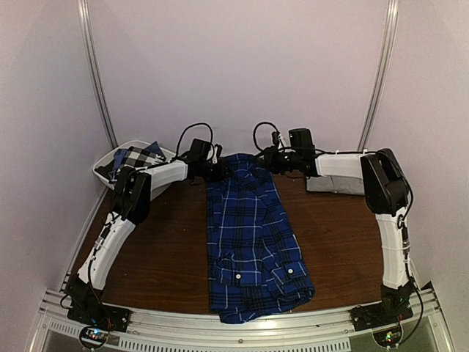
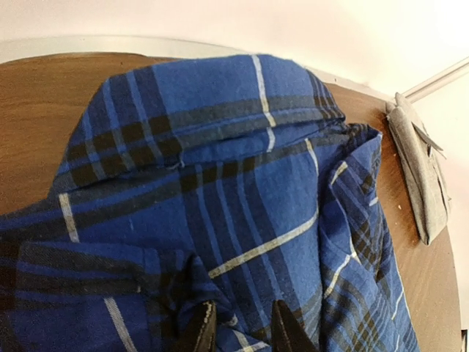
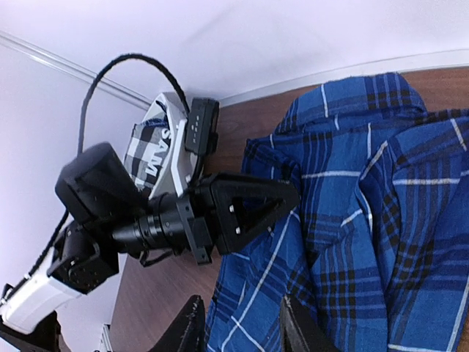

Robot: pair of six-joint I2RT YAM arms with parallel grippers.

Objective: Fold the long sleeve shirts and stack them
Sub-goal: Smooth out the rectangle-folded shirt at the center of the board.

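The royal-blue plaid shirt [image 1: 253,235] lies folded lengthwise down the middle of the table, collar at the far end. My left gripper [image 1: 220,171] is at its far left shoulder. In the left wrist view this gripper [image 2: 243,330] is part open at the plaid cloth [image 2: 242,183]. My right gripper [image 1: 265,160] hovers at the collar's right side. Its jaws [image 3: 240,330] stand apart over the shirt's edge [image 3: 344,220], gripping nothing. The grey shirt [image 1: 333,185] lies folded at the back right. The black-and-white check shirt [image 1: 135,158] sits in the basket.
The white plastic basket [image 1: 102,165] stands at the back left corner, by the left arm's elbow. The wall runs close behind the shirt's collar. Bare wooden table [image 1: 168,249] shows on both sides of the plaid shirt. A metal rail [image 1: 242,330] borders the near edge.
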